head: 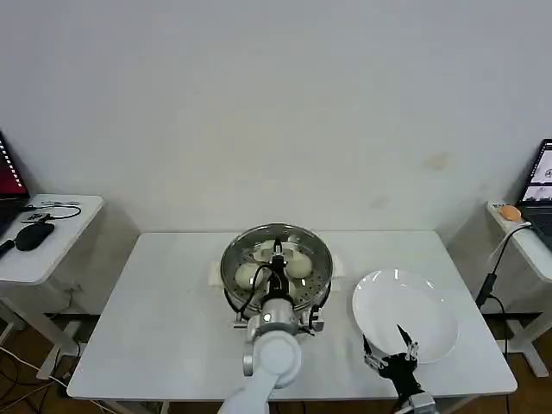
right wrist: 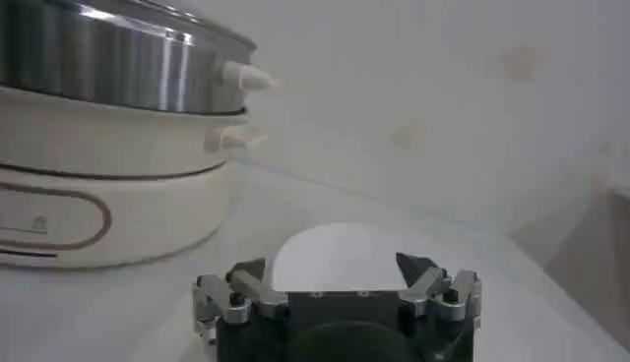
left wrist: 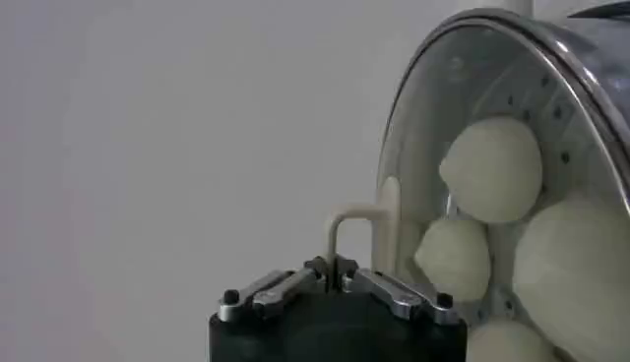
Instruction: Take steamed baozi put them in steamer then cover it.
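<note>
I see the task near its end. The steamer [head: 276,269] sits at the middle of the white worktop [head: 164,319], toward the back edge. The steamed baozi [left wrist: 490,169] are inside it: the left wrist view shows 4 pale buns through glass, crowded together on the perforated tray. The white plate [head: 405,315] to the robot's right of the steamer is bare, so I judge no bun is left to move.

The cover [left wrist: 433,118] is on the pot, its metal rim lying along the steamer's rim. My left claw [head: 278,255] is over its centre, at the cream-white bar handle [left wrist: 352,224]. In the left wrist view the claw's fingers meet at the handle's near end, so I read them as together on the handle. I cannot tell whether the cover is fully seated or a little tilted. What remains, as I judge it, is to let go and lift away.

My right claw [head: 391,355] hangs at the near edge of the plate with its fingers spread apart and nothing between them. It is parked, near the front edge of the worktop.

Room to move: straight above the cover is open, and the wall stands behind the worktop's back edge. The worktop to the robot's left of the steamer is bare and wide. On the right, the plate and the right claw take up the space. Small side tables with laptops stand well apart on both sides.
</note>
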You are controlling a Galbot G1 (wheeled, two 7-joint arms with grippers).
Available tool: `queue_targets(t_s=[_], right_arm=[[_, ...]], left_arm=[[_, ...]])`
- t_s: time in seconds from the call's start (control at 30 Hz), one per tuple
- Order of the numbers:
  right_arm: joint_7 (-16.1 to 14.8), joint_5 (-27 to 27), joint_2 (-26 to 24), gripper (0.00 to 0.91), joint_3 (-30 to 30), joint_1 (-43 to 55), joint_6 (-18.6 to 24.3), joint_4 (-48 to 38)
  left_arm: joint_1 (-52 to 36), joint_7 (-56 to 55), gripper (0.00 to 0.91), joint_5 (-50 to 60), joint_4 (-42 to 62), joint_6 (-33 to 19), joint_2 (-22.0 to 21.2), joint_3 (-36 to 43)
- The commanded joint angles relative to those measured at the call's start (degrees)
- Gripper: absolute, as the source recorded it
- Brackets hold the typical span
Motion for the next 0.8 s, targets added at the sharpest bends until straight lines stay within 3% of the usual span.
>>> queue_targets(t_s=[0.03,0.43,0.8], right_arm=[[-0.1,-0.4,0.1,0.907,0.0,-0.1,0.0,0.0],[-0.3,-0.9,-0.1,0.907,0.0,-0.6,0.2,0.0],[-0.3,-1.2,-0.1,0.907,0.3,-0.9,0.3,0.0]], left_arm=[[0.3,0.1,0.907,-0.5,-0.2,-0.1,0.0,0.1],[1.5,1.0,0.907,-0.7,-4.4,-0.1,0.8,0.4],[6.0,0.6,0.907,-8.8,-17.3,-1.6,10.5,1.1]])
